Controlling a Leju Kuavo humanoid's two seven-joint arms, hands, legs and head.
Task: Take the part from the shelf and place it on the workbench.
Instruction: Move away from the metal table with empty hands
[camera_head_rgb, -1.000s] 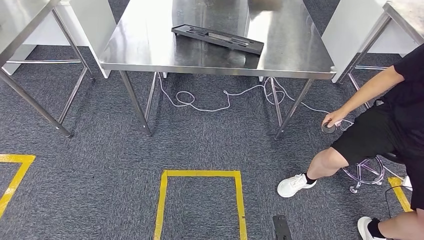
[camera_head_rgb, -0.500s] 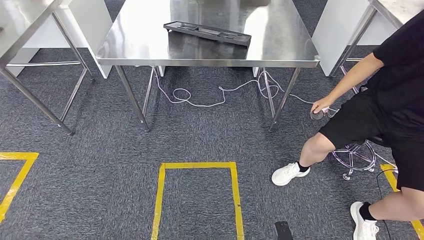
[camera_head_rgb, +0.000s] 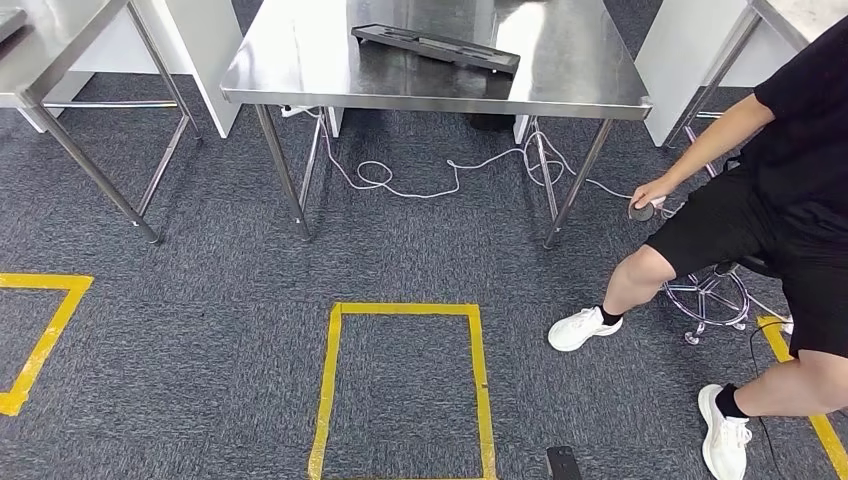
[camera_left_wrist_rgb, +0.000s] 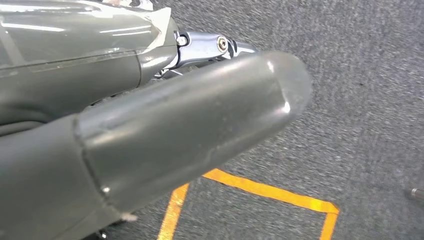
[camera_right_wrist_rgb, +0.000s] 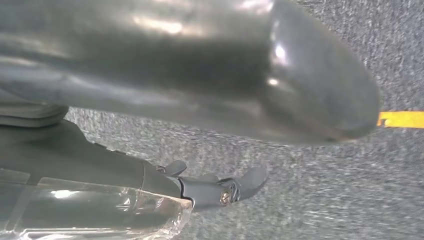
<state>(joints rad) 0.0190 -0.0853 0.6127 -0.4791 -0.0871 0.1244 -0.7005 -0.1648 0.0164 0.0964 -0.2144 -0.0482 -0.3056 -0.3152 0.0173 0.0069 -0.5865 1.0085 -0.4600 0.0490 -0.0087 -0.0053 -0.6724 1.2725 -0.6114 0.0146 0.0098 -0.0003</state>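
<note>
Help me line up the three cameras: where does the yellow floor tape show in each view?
Head view: yellow tape outlines a rectangle on the floor in front of the steel table; more pieces lie at both sides.
Left wrist view: a corner of tape beyond the left hand.
Right wrist view: a short strip just past the right hand.
Shared landmark: the grey carpet. Which rectangle the wrist views catch cannot be told.
</note>
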